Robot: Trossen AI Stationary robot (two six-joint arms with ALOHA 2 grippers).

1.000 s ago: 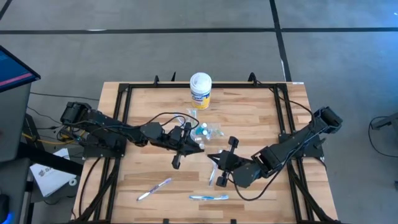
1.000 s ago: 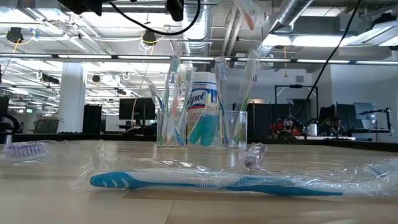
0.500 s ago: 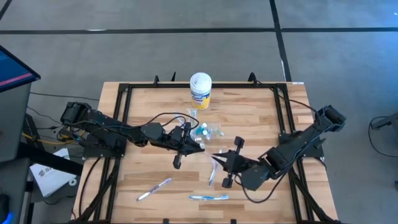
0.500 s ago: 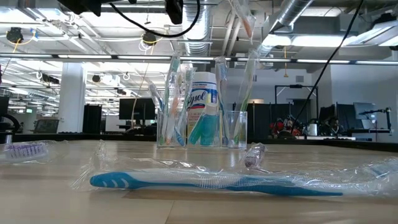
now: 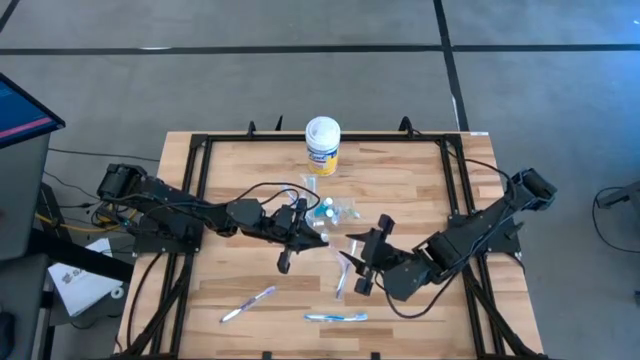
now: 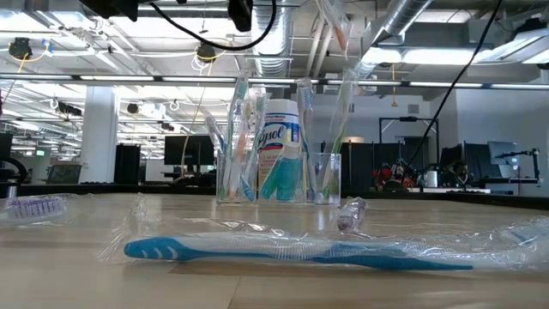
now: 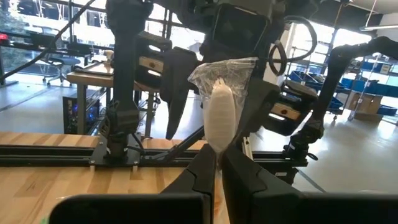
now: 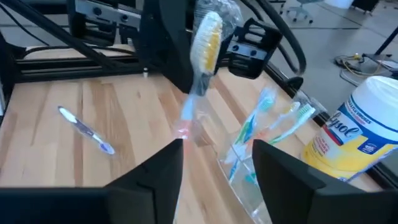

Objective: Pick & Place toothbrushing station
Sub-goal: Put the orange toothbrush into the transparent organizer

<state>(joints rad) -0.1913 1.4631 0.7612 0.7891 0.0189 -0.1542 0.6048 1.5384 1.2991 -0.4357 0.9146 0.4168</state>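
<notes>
While left tool (image 5: 312, 236) pinches toothbrush (image 7: 219, 118)

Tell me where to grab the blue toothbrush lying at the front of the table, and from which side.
Grip the blue toothbrush at mid-handle, coming straight down from above. It lies flat and alone on the table, still in a clear wrapper, so fingers should probably close across its narrow width, clear of the brush head.

Two dark, jointed robot arms with black loose cables looped along their links. Left gripper (image 5: 303, 228) and right gripper (image 5: 362, 264) each carry two matte black, flat, tapering fingers (image 8: 152, 171).
</notes>
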